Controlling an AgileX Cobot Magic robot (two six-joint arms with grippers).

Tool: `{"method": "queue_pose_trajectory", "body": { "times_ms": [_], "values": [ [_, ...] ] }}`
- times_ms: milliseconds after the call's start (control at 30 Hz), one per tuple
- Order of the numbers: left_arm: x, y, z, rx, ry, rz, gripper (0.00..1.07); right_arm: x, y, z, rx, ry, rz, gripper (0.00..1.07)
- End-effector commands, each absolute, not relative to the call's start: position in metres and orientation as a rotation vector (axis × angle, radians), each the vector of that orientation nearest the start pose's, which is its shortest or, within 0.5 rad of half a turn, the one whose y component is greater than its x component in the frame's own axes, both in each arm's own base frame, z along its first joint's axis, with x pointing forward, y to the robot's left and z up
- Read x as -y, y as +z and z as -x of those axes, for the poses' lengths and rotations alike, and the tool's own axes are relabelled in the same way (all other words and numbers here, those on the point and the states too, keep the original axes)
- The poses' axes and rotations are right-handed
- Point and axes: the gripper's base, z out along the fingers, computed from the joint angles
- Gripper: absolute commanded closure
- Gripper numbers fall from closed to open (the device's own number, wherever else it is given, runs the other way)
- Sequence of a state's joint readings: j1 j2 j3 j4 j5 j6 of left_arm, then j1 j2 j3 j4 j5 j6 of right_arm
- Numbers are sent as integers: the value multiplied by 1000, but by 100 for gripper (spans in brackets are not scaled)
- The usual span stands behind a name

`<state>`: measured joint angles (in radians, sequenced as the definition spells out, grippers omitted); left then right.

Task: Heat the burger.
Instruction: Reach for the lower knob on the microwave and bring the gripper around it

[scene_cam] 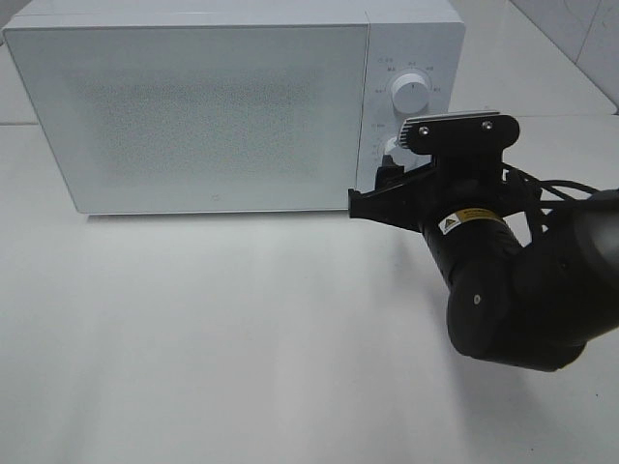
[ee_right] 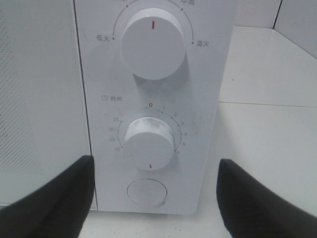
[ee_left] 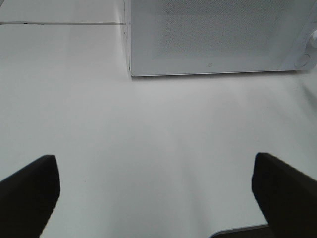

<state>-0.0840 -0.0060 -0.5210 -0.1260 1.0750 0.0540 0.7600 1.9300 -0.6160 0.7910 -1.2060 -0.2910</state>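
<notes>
Burger unseen; microwave point(scene_cam: 193, 106) shut. Right end effector point(ee_right: 154, 162) spread empty before timer knob point(ee_right: 149, 144); left end effector point(ee_left: 154, 159) likewise.

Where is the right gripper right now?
On the right of the exterior high view, the right gripper is at the microwave control panel, its open jaws facing the lower timer knob.
</notes>
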Motion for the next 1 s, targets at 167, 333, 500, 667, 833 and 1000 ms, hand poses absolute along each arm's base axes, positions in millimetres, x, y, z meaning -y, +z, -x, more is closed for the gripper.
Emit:
{"method": "queue_pose_trajectory", "body": {
  "times_ms": [167, 333, 500, 667, 833, 1000],
  "values": [
    [10, 281, 12, -2008, -180, -141, 9, -170, 139, -283, -1582, -53, 28, 41],
    [10, 281, 12, -2008, -180, -141, 9, -176, 138, -293, -1564, -71, 38, 41],
    [10, 281, 12, -2008, -180, -141, 9, -178, 133, -304, -1583, -75, 48, 41],
    [10, 281, 12, -2008, -180, -141, 9, -178, 130, -314, -1592, -68, 54, 41],
    [10, 281, 12, -2008, -180, -141, 9, -178, 127, -320, -1599, -69, 54, 41],
    [10, 281, 12, -2008, -180, -141, 9, -177, 125, -325, -1605, -62, 68, 41]
  ]
}}
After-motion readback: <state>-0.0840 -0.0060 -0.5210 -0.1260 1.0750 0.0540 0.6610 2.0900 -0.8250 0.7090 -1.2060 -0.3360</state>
